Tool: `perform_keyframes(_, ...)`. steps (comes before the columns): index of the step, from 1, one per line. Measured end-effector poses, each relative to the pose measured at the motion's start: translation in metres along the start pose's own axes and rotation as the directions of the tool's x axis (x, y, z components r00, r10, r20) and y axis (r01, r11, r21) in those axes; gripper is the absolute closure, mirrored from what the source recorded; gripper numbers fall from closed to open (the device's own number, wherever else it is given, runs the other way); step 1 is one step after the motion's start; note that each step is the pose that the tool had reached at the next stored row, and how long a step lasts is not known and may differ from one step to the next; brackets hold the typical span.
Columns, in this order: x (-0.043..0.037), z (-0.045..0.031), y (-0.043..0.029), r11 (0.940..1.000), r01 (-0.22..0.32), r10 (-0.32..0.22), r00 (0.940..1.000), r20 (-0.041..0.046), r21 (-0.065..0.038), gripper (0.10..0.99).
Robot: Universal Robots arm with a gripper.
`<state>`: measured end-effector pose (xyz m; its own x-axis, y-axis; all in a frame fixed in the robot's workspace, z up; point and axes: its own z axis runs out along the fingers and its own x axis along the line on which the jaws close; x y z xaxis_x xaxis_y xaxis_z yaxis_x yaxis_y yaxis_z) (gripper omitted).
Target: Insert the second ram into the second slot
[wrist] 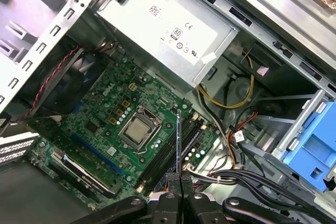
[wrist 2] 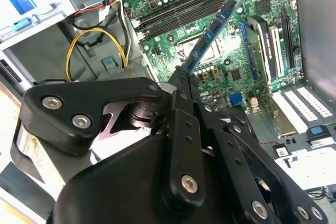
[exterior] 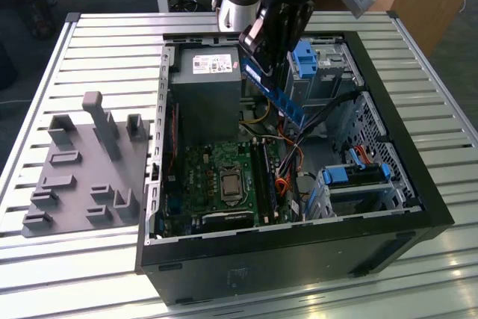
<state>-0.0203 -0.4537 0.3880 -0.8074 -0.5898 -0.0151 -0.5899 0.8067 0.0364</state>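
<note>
Exterior view: an open black computer case (exterior: 299,238) lies on its side on a slatted metal table (exterior: 112,35), with a grey fixture tray (exterior: 82,162) beside it on the exterior view's left. The black gripper (exterior: 258,61) hangs over the case's far half, its fingers pressed together on one end of the second ram (exterior: 284,101), a thin blue stick with dark chips. The stick is tilted and slopes down from the fingers into the air above the case's inside, between the grey power supply (exterior: 205,95) and the blue drive-bay clips (exterior: 305,57). It stands well above the green motherboard (exterior: 205,173) and is not seated in the memory slots (exterior: 265,173), which run along the board beside the processor socket. In the second wrist view, the fingers (wrist 2: 178,93) meet on the near end of the second ram (wrist 2: 215,27), which stretches out over the board, with the memory slots (wrist 2: 176,11) off to one side of it. In the first wrist view, the second ram (wrist: 178,140) shows edge-on as a thin line rising from the gripper (wrist: 178,182), next to the processor (wrist: 137,129) and lying across the memory slots (wrist: 164,157).
</note>
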Motion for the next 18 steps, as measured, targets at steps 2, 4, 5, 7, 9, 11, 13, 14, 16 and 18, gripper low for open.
perform_keyframes(2,0.0,0.0001,0.0,1.0,-0.01,0.01,1.0,0.0004,0.0,0.965)
perform_keyframes(4,0.0,0.0001,0.0,0.9998,-0.02,0.02,0.9998,0.0008,0.0,0.965)
perform_keyframes(5,0.0,0.0001,0.0,0.9997,-0.025,0.025,0.9997,0.0009,0.0,0.965)
perform_keyframes(7,0.0,0.0002,0.0,0.9994,-0.036,0.036,0.9994,0.0013,0.001,0.965)
perform_keyframes(9,0.0,0.0002,0.0,0.9989,-0.046,0.046,0.9989,0.0016,0.001,0.965)
perform_keyframes(11,0.0,0.0003,0.0,0.9984,-0.057,0.057,0.9984,0.0019,0.001,0.965)
perform_keyframes(13,0.0,0.0003,0.0,0.9978,-0.067,0.067,0.9978,0.0021,0.002,0.965)
perform_keyframes(14,0.0,0.0003,0.0,0.9974,-0.073,0.073,0.9974,0.0023,0.002,0.965)
perform_keyframes(16,0.0,0.0003,0.0,0.9964,-0.085,0.085,0.9964,0.0027,0.002,0.965)
perform_keyframes(18,0.0,0.0004,0.0,0.9952,-0.098,0.098,0.9952,0.0031,0.002,0.965)
